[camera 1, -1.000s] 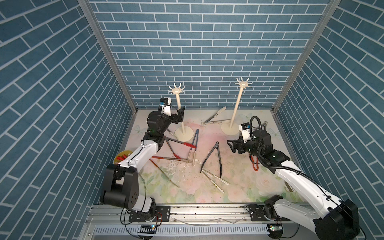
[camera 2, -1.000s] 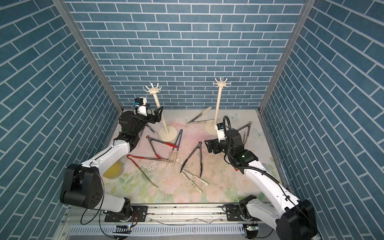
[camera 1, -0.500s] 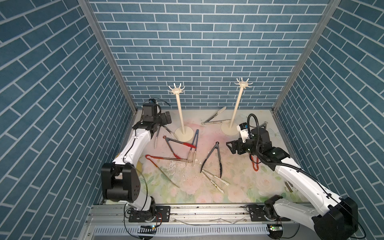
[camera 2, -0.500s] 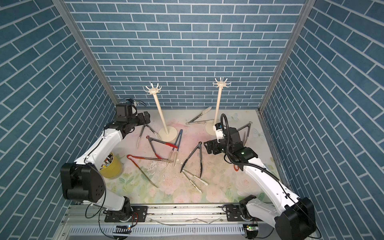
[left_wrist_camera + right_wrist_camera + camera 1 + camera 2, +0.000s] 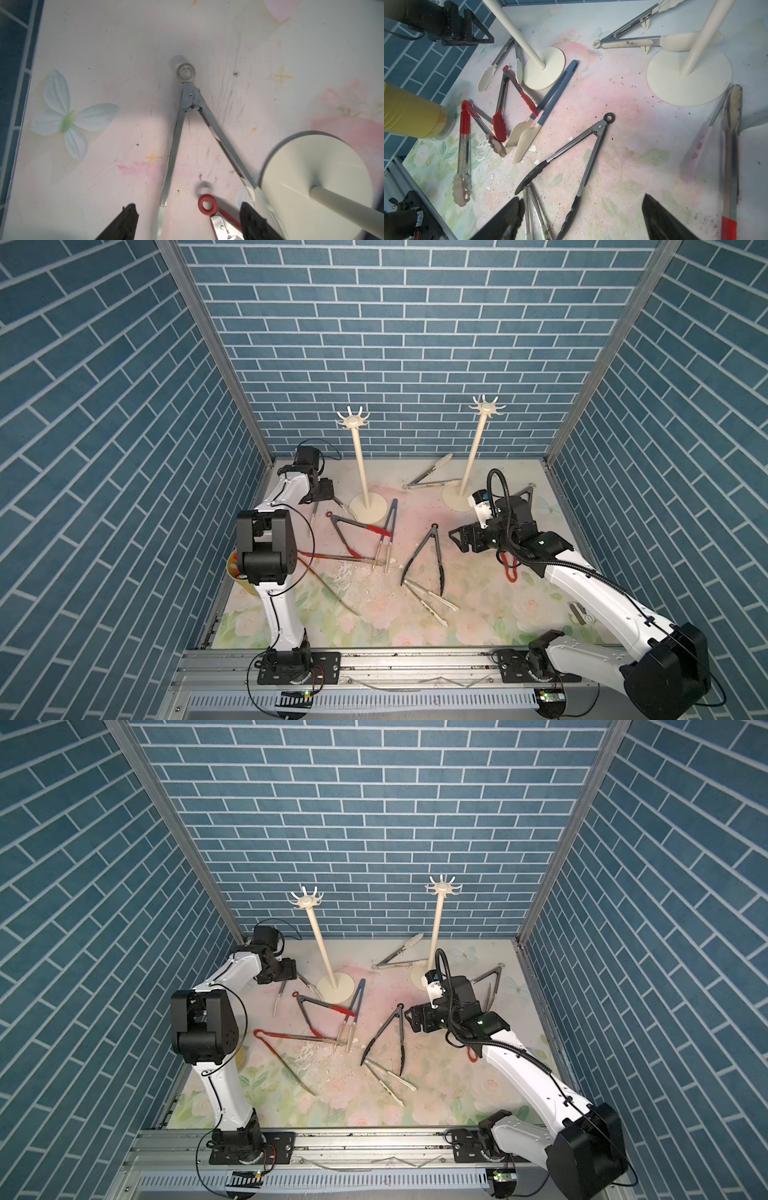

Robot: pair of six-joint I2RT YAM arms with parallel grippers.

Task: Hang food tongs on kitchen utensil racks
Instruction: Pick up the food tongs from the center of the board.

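Table: the flowered table (image 5: 478, 614) holds both racks and every pair of tongs in view.
Racks: the left rack (image 5: 359, 460) and the right rack (image 5: 473, 448) stand upright at the back, well apart. In both top views their hook crowns are bare.
Left pincer: the left gripper (image 5: 188, 205) hovers low beside the left rack's foot. Its fingers are spread and pinch nothing.
Right pincer: the right gripper (image 5: 581, 198) hangs over the middle of the table, spread wide and empty.
Tongs under the left pincer: the steel tongs (image 5: 188, 97) lie flat in an open V with the pale ring end pointing away. One arm runs to the edge of the left rack's foot.
Tongs under the right pincer: the black-tipped tongs (image 5: 599, 126) lie flat and splayed.
Other tongs: the red-tipped tongs (image 5: 499, 122), red-handled tongs (image 5: 465, 122) and blue-handled tongs (image 5: 560, 87) lie near the left rack. The cream tongs (image 5: 633, 42) lie beside the right rack. More pairs lie at the front and under the right arm.
Cup: a yellow cup (image 5: 411, 112) stands at the table's left edge.
Done: nothing, by the look of it; no pair hangs.
Left to do: the whole job, likely starting with a pinch near the ring end of the steel tongs.
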